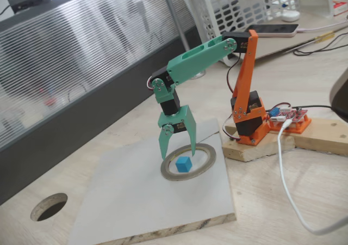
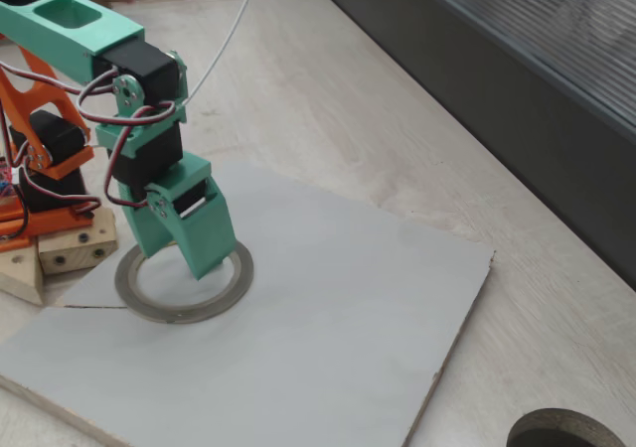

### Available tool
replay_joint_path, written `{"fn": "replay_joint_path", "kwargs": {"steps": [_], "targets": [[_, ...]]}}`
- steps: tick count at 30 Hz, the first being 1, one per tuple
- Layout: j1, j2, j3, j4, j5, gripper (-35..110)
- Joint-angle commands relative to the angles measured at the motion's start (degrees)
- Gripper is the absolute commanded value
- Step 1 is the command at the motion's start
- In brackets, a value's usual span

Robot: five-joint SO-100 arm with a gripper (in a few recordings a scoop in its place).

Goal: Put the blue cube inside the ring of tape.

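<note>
One blue cube (image 1: 184, 164) is sitting inside the ring of tape (image 1: 209, 159), approx centre; our pincer (image 1: 178, 151) is hanging wide above it. We're judging placement done; next, lifting clear twd 12 o'clock.

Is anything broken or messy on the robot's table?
Nothing stands out. The small sky-blue plastic cube sits upright inside the flat grey ring of tape, which lies flat on the pale board. The green gripper hangs open just above the cube, not touching it.
</note>
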Motion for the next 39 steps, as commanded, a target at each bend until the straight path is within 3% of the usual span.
{"fn": "replay_joint_path", "kwargs": {"steps": [1, 15, 26, 36, 39], "targets": [[-0.88, 1.85, -0.18, 0.62, 0.18, 54], [-0.88, 2.11, -6.50, 1.76, 0.18, 54], [-0.79, 2.11, -16.96, 24.96, 0.44, 54], [-0.62, 2.20, -16.17, 29.27, 0.62, 54], [1.67, 2.20, -16.17, 29.27, 0.62, 47]]}}
